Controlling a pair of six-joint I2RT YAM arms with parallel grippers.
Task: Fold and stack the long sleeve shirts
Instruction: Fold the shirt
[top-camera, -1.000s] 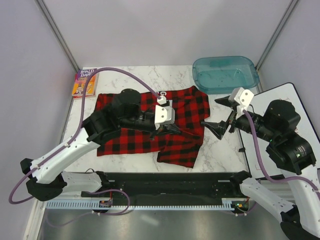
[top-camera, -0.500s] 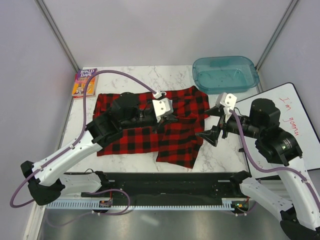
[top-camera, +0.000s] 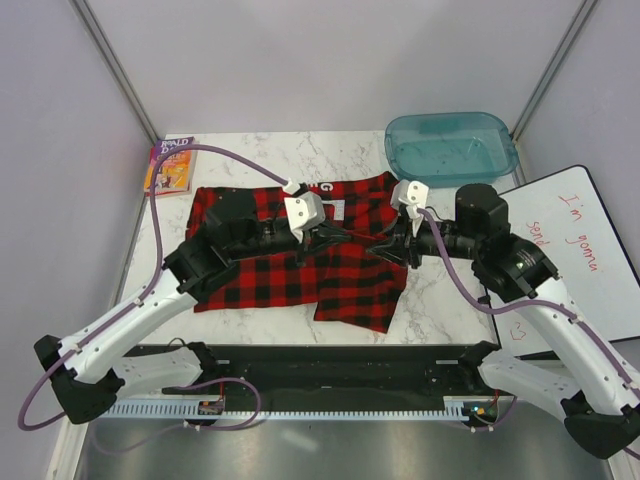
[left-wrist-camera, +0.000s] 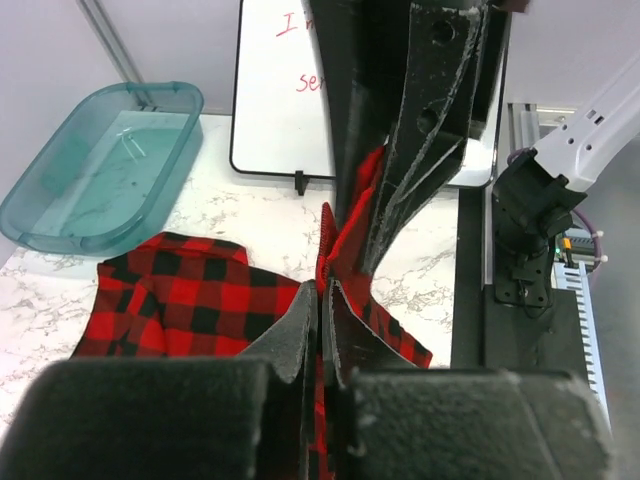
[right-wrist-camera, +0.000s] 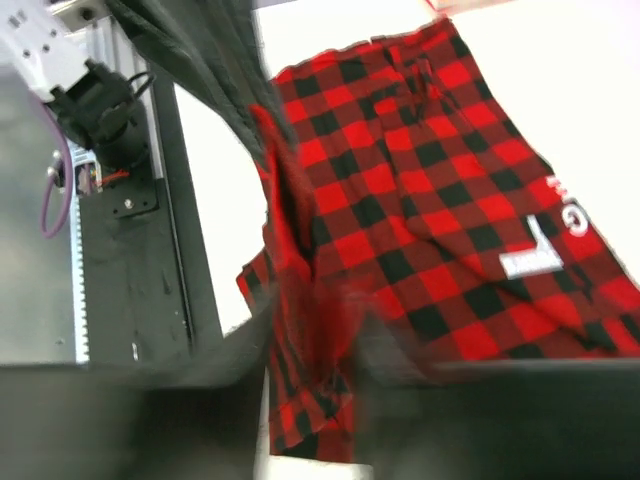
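Shirt (top-camera: 350, 285) lies spread just nearer me than the tub (top-camera: 450, 147). My left end effector (top-camera: 330, 236) is clamped on its fabric. My right end effector (top-camera: 385, 250) has just swung in onto it, though I cannot tell its grip. A two-handed fold looks next.

1. The right gripper (top-camera: 388, 252) swung in from over the marble table (top-camera: 440, 295) at centre right. It's now at the right edge of the buffalo-check shirt (top-camera: 260, 275).
2. The left gripper (top-camera: 322, 238) slid a bit up and left toward frame centre, still pinching a ridge of fabric.
3. With the right arm shifted over, the whiteboard (top-camera: 590, 270) at the right edge shows way more of its red scribbles.
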